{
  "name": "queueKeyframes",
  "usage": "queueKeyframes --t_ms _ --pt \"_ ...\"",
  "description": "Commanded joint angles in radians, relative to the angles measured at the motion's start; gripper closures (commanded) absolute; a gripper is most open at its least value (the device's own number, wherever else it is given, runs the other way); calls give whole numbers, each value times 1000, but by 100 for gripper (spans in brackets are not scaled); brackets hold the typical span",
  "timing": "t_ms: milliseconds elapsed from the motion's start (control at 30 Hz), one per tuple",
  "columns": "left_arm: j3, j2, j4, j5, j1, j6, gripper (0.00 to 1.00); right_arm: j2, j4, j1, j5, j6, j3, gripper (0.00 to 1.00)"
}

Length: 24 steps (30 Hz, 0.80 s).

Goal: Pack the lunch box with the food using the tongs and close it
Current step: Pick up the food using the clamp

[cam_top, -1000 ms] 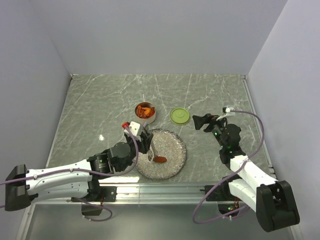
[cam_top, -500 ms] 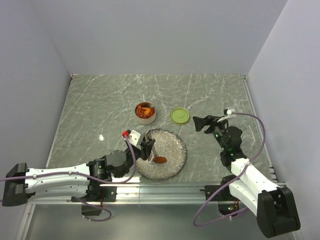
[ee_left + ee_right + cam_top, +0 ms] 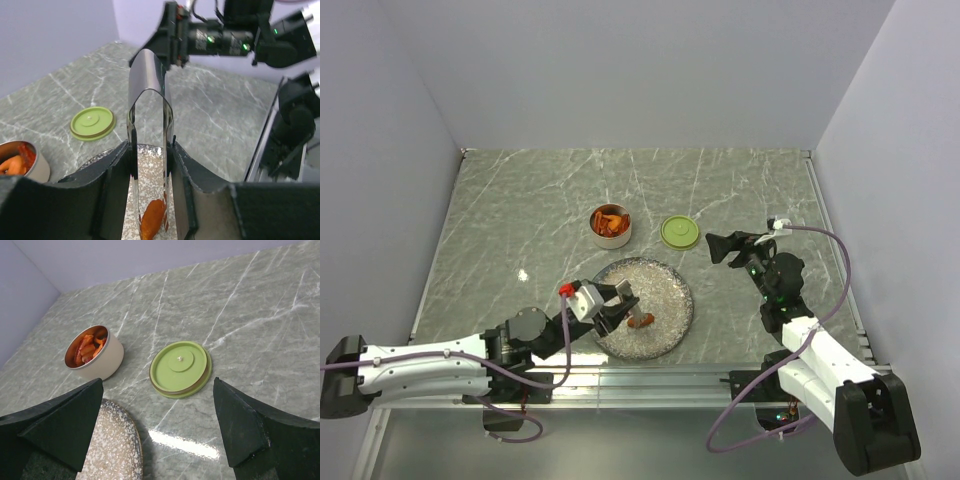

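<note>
The lunch box [image 3: 610, 225] is a small round tin with orange-red food [image 3: 86, 348] inside, standing behind the plate. Its lime-green lid [image 3: 680, 232] lies flat on the table to its right. My left gripper [image 3: 612, 305] is shut on the tongs [image 3: 149, 100], whose joined end sticks up past the fingers. The tong arms reach down to the speckled plate [image 3: 665, 290], with one orange piece [image 3: 152, 220] lying between them. I cannot tell whether it is pinched. My right gripper [image 3: 725, 245] hovers open and holds nothing, just right of the lid [image 3: 181, 368].
The plate [image 3: 112, 445] sits near the table's front edge, between the two arms. The right arm's cable loops above its wrist. Grey walls close in the marble table on three sides, and a metal rail runs along the near edge.
My left arm has pulled back toward the near edge and tilted lower, keeping the tongs over the orange piece on the plate. The right arm has hardly moved.
</note>
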Motion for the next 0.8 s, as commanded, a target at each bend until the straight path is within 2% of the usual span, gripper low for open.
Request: queueKeyframes --t_ms 0,133,500,767 --pt "46 41 47 110 4 59 59 3 13 8 3 3 1 3" --pt "76 120 26 193 43 66 58 3 14 8 4 4 1 3" --pt "73 148 63 351 147 99 58 8 10 7 10 3 1 3" --pt "96 237 75 457 236 83 58 -3 7 8 21 3 -5 3"
